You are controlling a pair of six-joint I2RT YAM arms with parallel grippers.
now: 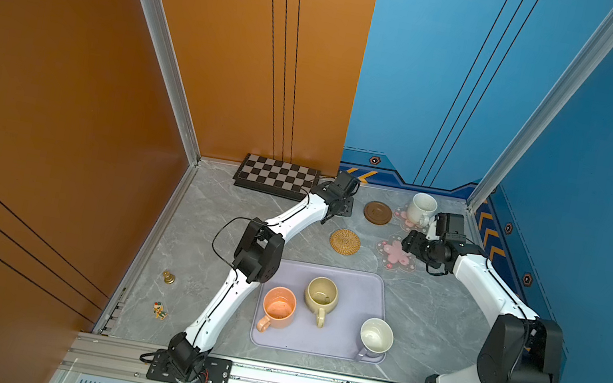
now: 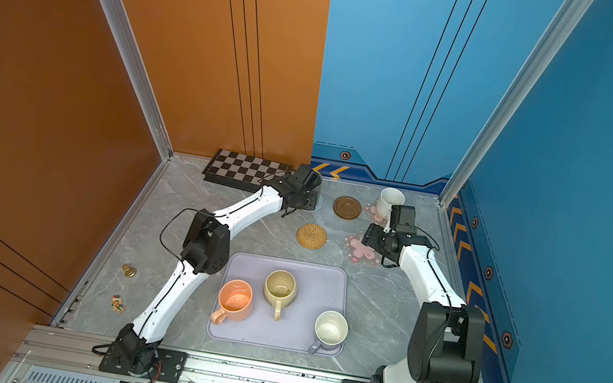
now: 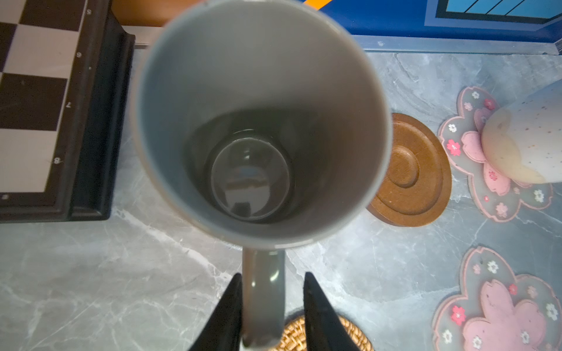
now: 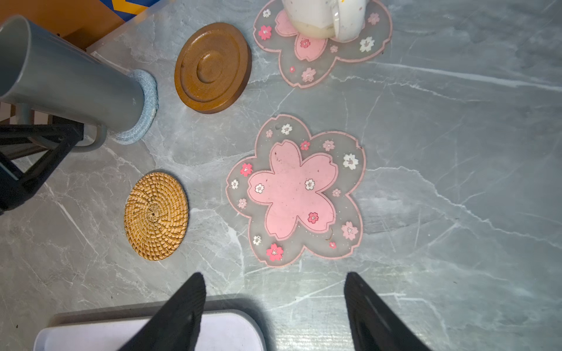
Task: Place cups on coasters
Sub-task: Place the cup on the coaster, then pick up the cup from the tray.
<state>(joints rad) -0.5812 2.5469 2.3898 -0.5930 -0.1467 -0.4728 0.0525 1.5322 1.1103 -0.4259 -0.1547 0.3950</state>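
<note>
The tall grey cup [image 3: 261,91] stands upright on the pale-blue spiral coaster [image 4: 149,100]. My left gripper [image 3: 272,275] straddles its handle: one finger touches it and a gap shows at the other. The speckled white cup [image 1: 421,208] sits on a pink flower coaster [image 4: 319,60]. My right gripper [image 4: 273,275] hangs open and empty by the second flower coaster [image 4: 296,191]. The brown wooden disc [image 1: 377,213] and the rattan round [image 1: 345,241] are bare. Orange [image 1: 279,308], beige [image 1: 321,296] and lavender [image 1: 376,337] cups stand on the tray.
The lavender tray [image 1: 356,289] lies at the front middle. A chequered board [image 1: 277,177] lies at the back left, close to the grey cup. A small brass piece [image 1: 168,277] and a toy figure [image 1: 160,310] lie near the left wall.
</note>
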